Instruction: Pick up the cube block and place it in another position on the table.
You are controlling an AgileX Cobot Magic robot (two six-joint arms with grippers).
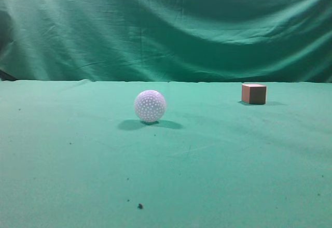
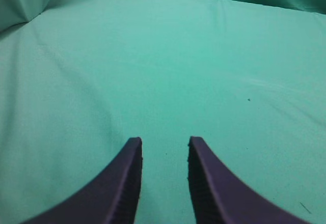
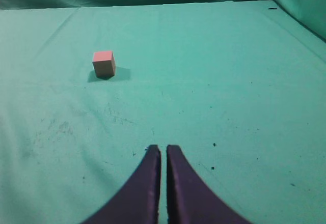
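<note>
A staged test setup: a table (image 1: pixel 62 176) draped in green cloth before a wrinkled green backdrop curtain (image 1: pixel 166 26).

Left tool (image 2: pixel 164 145): two dark purple curved fingers rise from the bottom edge of the left wrist view, tips clearly parted, nothing between them.
Right tool (image 3: pixel 163 150): fingers rise from the bottom centre of the right wrist view, tips nearly touching with only a thin slit, holding nothing.
Exterior view: neither arm shows.
</note>
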